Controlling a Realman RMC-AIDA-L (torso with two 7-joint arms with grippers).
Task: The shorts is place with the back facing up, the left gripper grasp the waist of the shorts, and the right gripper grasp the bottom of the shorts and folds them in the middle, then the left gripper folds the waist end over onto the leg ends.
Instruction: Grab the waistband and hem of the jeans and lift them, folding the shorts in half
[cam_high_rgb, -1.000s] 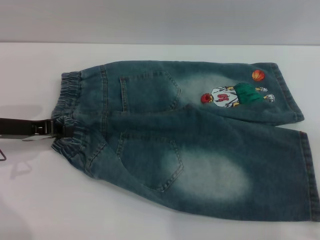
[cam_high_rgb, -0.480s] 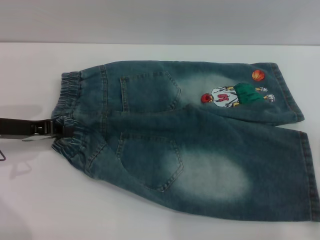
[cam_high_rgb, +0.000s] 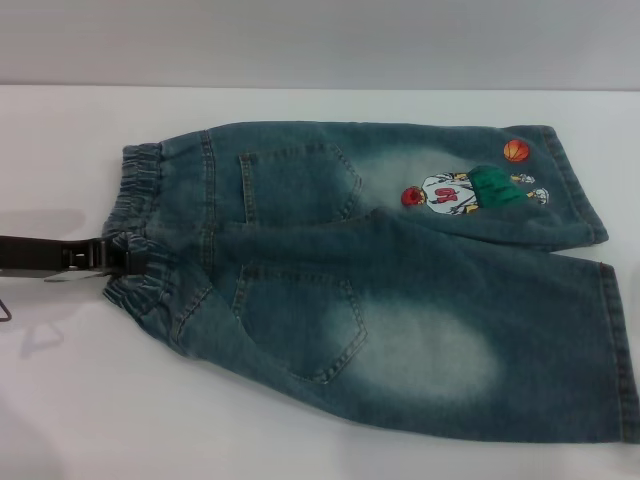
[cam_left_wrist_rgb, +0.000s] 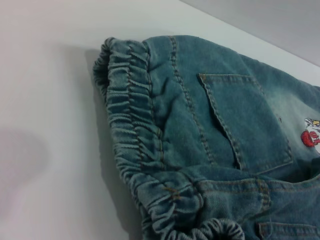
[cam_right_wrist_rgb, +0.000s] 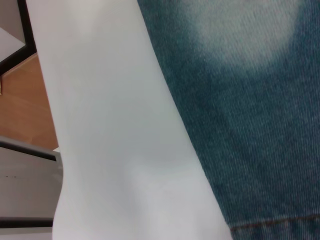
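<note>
Shorts (cam_high_rgb: 380, 270) lie flat on the white table (cam_high_rgb: 60, 400), left claw (cam_high_rgb: 125, 258) clamped on the waist (cam_high_rgb: 140, 230); right claw unseen.

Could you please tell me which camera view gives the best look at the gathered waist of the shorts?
The left wrist view: the waist fills the frame close up, its ruffled elastic gathers plain to see. The head view shows the whole waist smaller, with the left end effector at its middle. The right wrist view shows only leg denim and a hem, no waist.
</note>
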